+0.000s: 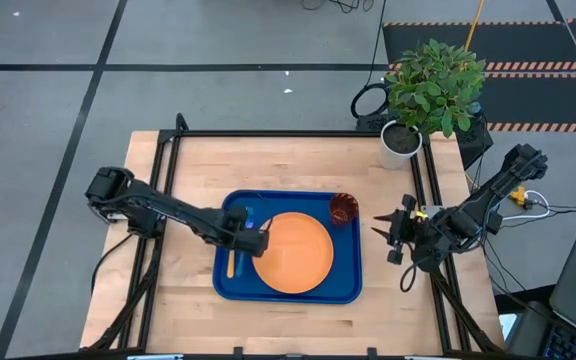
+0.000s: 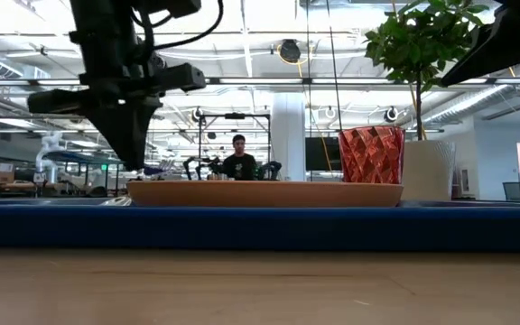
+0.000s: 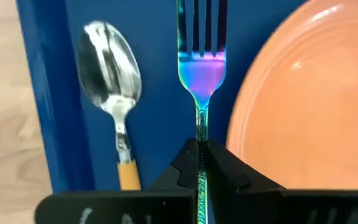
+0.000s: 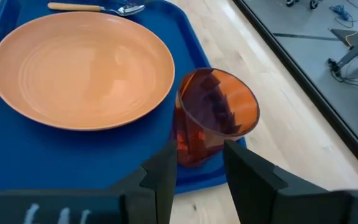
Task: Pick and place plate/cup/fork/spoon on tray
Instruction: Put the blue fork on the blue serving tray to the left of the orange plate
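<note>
While the left gripper point(image 3: 201, 163) pinches the slim fork point(image 3: 201, 56) over the blue tray point(image 1: 348, 290), between spoon point(image 3: 107, 81) and smooth round plate point(image 1: 293, 252), right gripper point(image 4: 197, 165) rests spread beside the faceted cup point(image 4: 213, 115).

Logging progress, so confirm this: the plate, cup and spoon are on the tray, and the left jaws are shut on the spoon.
Wrong on one point. The left wrist view shows the left gripper shut on the slim rainbow-coloured metal fork; the orange-handled metal spoon lies free beside it on the dark-blue plastic tray.
</note>
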Action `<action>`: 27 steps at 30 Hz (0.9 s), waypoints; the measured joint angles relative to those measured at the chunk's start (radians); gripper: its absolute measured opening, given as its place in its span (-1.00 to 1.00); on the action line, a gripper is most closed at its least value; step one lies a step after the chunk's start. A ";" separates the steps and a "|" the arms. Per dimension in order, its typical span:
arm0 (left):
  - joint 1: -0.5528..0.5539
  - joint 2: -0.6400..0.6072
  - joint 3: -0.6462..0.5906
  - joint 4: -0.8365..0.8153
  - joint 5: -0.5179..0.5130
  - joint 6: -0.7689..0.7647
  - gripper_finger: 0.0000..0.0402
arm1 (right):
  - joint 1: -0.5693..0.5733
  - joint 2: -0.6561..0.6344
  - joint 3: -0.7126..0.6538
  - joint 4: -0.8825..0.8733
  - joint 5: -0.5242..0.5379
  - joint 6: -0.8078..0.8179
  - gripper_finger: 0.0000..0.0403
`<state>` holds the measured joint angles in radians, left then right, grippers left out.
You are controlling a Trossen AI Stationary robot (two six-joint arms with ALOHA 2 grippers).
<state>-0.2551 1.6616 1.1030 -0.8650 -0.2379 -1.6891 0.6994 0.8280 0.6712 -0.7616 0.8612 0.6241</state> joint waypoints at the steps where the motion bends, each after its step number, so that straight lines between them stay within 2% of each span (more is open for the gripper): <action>1: -0.008 0.006 0.000 0.003 0.000 -0.013 -0.95 | 0.002 0.000 0.000 0.000 0.000 0.004 -0.38; 10: -0.054 0.093 -0.002 0.009 0.009 -0.084 -0.95 | 0.005 0.000 0.000 0.003 0.002 0.014 -0.38; 18: -0.054 0.098 -0.002 0.082 0.010 -0.100 -0.95 | 0.005 -0.001 0.000 0.060 0.028 -0.091 -0.38; 27: -0.054 0.104 -0.002 0.042 0.009 -0.131 -0.95 | 0.005 -0.002 0.000 0.068 0.029 -0.121 -0.38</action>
<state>-0.3092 1.7653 1.1014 -0.8227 -0.2289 -1.8202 0.7040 0.8265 0.6712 -0.6933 0.8899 0.5034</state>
